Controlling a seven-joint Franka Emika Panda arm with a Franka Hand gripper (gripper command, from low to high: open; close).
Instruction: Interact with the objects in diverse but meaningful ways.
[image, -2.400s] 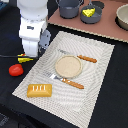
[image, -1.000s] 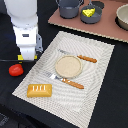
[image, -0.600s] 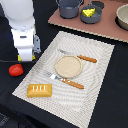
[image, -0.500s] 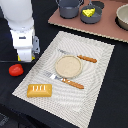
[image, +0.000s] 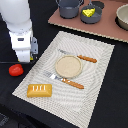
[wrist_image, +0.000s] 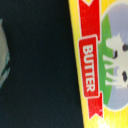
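- Reading "BUTTER" in white capitals on a red banner, the right part of the wrist view fills with the packet (wrist_image: 102, 65), yellow, with a cow drawn on a green and pale patch beside the banner
- No other writing can be made out in either view
- Arm (image: 19, 25), white, stands low at the exterior view's left, over the black counter (image: 112, 95) just off the mat's (image: 95, 75) edge
- End effector is hidden under the arm's body in the exterior view, but its fingers are apart
- Packet shows only as a yellow sliver (image: 32, 58) beside the arm's base
- Tomato (image: 16, 70) lies on the counter, near the arm, off the mat
- Bread (image: 39, 90) sits on the mat's near corner
- Round plate (image: 68, 66) sits mid-mat, a fork (image: 62, 79) and a knife (image: 78, 56) on either side, both with orange handles
- Pot (image: 69, 7) and a dark bowl (image: 92, 16) holding the cheese (image: 88, 12) stand on the brown board (image: 107, 30) at the far side, well apart from the arm
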